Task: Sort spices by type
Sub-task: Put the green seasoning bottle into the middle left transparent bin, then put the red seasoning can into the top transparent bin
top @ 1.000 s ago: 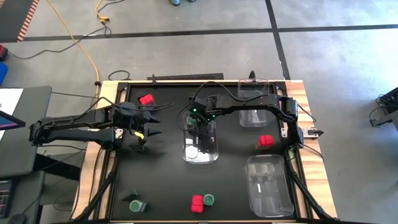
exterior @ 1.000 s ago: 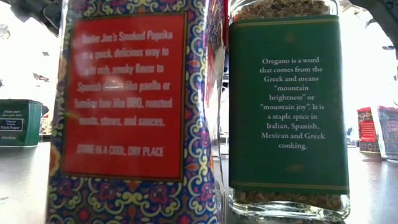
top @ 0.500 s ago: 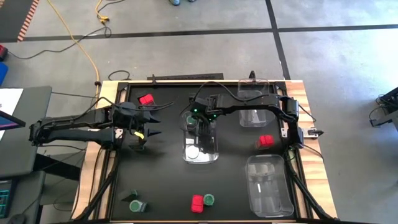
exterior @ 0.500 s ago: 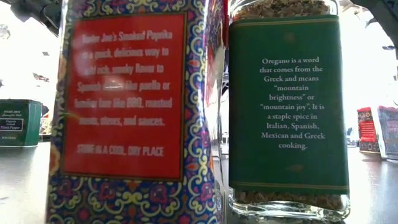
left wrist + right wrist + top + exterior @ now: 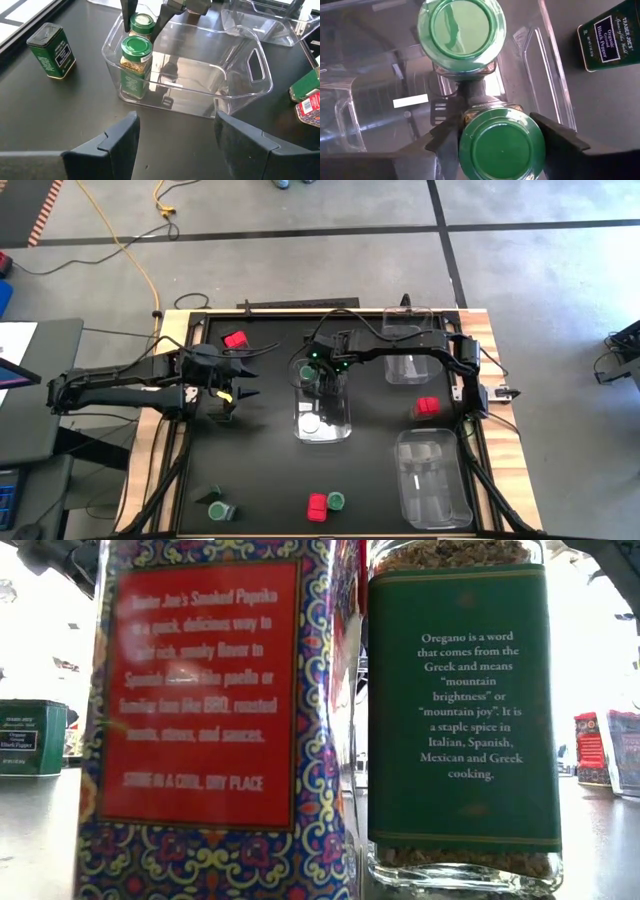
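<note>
Right gripper: fingers stand on either side of a green-lidded jar inside the middle clear bin, close to its lid; whether they touch it cannot be told. A second jar stands just beyond, in the same bin, both upright. Left gripper: fingers apart, holding nothing, hovering over bare table beside that bin. Other spices: a dark green tin on the table near the bin's end; a red box at the far left part of the table; a red box between the two right-hand bins; a red box with a green jar touching or just beside it at the near edge; a dark tin at the near left. Two further clear bins, one far right, one near right. Surface: black tabletop in a pale wooden frame. Room: grey concrete floor with dark tape lines, a yellow cable trailing across it. The low view is filled by the paprika box and an oregano jar close to the lens. Against the earlier frame: the right arm's wrist sits very slightly nearer the far edge; every container and the left arm lie as before.
</note>
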Controlling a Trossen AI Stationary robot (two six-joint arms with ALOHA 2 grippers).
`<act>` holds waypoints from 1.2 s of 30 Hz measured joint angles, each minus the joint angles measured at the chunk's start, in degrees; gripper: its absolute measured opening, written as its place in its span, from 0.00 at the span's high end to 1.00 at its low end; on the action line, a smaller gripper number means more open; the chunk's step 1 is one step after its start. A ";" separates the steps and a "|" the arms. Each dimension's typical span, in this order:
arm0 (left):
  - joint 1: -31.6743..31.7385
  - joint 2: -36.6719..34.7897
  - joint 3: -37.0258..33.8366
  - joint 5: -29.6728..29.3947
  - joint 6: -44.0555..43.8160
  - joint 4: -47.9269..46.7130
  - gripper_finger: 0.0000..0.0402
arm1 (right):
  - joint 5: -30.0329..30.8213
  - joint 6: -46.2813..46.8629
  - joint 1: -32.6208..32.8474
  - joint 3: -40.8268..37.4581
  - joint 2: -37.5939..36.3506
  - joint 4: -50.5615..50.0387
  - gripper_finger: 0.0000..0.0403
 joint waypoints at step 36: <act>0.00 0.02 0.00 0.00 1.63 -0.07 0.39 | 0.59 11.29 2.20 17.11 -9.40 -26.91 0.27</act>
